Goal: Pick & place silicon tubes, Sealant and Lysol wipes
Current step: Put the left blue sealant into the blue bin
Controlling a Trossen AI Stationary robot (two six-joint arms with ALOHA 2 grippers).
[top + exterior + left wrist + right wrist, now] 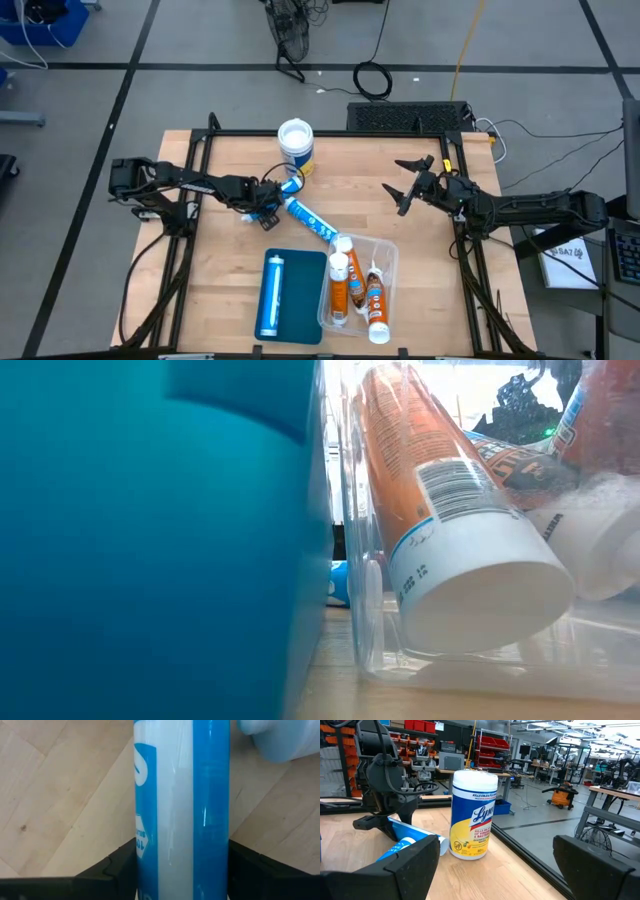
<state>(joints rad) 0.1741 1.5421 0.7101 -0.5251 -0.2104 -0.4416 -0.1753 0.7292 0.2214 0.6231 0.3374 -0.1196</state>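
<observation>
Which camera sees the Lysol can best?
The right wrist view: the Lysol wipes stand upright with the whole label readable. The high view shows mainly the white lid. The low and left wrist views don't clearly show it.

The Lysol wipes [473, 814] stand upright on the table [485, 875]. Just beside them, the left pincer [395, 827] grips a blue tube [410, 844].

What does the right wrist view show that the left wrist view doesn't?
Only the right wrist view shows the upright Lysol wipes canister with white lid and blue-and-yellow label, the left arm's gripper at the tube, and the workshop beyond. Only the left wrist view shows, close up, the left gripper's dark fingers against either side of that tube. Both show the blue-and-white silicone tube lying on the wooden table.
</observation>
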